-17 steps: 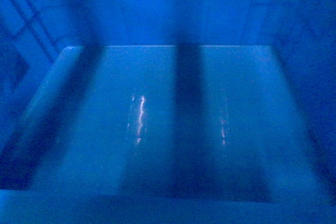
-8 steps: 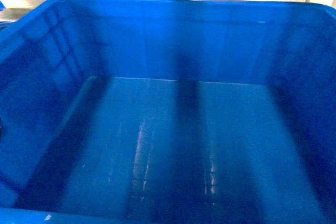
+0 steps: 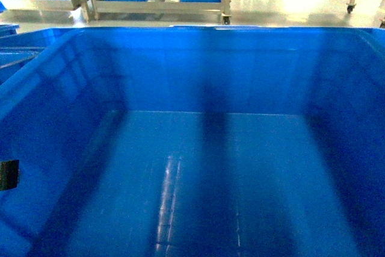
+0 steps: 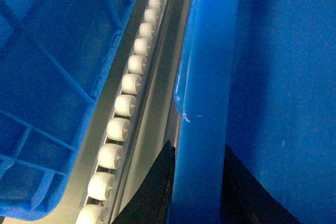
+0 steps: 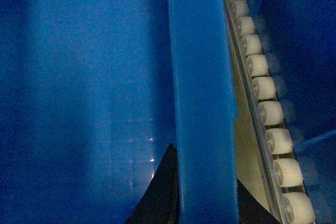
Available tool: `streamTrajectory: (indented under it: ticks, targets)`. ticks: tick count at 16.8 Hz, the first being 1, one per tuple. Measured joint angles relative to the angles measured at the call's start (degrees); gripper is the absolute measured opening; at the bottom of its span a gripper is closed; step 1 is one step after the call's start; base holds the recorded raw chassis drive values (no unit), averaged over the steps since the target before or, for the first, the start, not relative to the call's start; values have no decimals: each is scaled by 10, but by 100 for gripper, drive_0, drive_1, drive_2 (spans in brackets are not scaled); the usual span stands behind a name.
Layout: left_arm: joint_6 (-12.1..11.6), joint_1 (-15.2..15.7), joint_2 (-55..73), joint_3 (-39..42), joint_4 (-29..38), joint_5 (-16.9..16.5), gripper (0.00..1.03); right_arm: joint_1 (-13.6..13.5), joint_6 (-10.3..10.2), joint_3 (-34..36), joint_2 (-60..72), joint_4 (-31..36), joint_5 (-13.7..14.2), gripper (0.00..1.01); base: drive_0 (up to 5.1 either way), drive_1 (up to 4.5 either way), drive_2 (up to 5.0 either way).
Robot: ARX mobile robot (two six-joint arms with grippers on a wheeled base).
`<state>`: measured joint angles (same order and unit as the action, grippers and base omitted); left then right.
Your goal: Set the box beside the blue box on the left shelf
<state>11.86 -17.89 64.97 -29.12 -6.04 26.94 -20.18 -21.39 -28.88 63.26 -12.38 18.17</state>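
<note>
Holding the box (image 3: 198, 167), filling nearly the whole head view, by both side rims: left gripper (image 4: 195, 182) and right gripper (image 5: 202, 187) each pinching a rim between dark fingers. Lowering evenly onto the roller tracks (image 4: 122, 114), keeping level, sitting close beside the neighbouring blue box (image 4: 47, 77) at left. Showing no readable writing or labels.

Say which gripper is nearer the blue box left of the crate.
Left. Left gripper clamps the crate rim across rollers from that box; right gripper clamps the opposite rim.
</note>
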Motion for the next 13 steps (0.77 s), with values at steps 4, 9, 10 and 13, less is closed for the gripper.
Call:
streamTrajectory:
  ticks: [4,9,10,13]
  targets:
    - [105,-9,-14,0,-2,40,45,0,-26,-1,-32,-43,17,37,0,0,0]
    - [133,-19,-95,-33,14,138,100,-6,-12,-66,-105,-75,64,98,0,0,0]
    - [116,-27,-116,-43,42,167,97,-21,-10,-84,-118,-76,72,99,0,0,0]
    - [46,-77,-149,-72,73,220,98,-73,5,-120,-139,-76,108,98,0,0,0]
